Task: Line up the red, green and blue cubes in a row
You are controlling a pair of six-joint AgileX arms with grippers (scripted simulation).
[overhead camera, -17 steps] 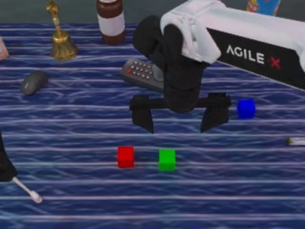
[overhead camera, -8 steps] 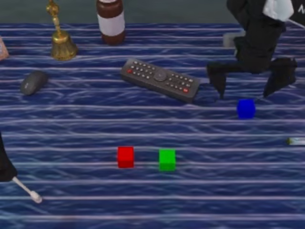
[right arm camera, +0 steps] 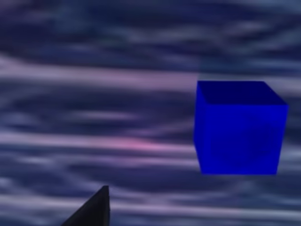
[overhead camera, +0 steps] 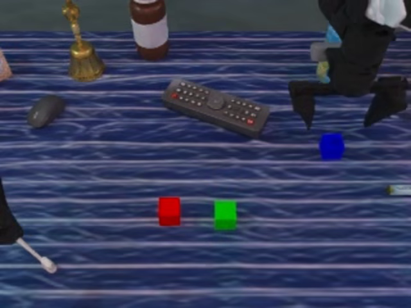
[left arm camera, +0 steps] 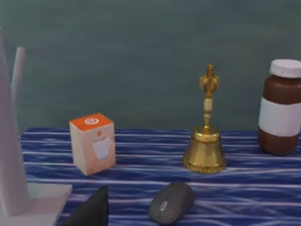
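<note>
In the upper right of the top view, sliding a little further right and slightly up: right gripper (overhead camera: 350, 110), fingers wide apart, holding nothing, closing in above blue cube (overhead camera: 332, 145). Waiting lower middle, side by side: red cube (overhead camera: 169, 211), green cube (overhead camera: 225, 214). Resting at left edge: left gripper (overhead camera: 8, 224).

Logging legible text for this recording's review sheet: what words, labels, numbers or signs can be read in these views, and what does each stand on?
No words or numbers read anywhere.
Orange and white carton box: a round white sign on top and a cup drawing on its side, no legible words.
Brown jar with white label: label blank.
Dark grey rectangular remote control: button markings too small to read.
Red, green and blue cubes: plain.
</note>
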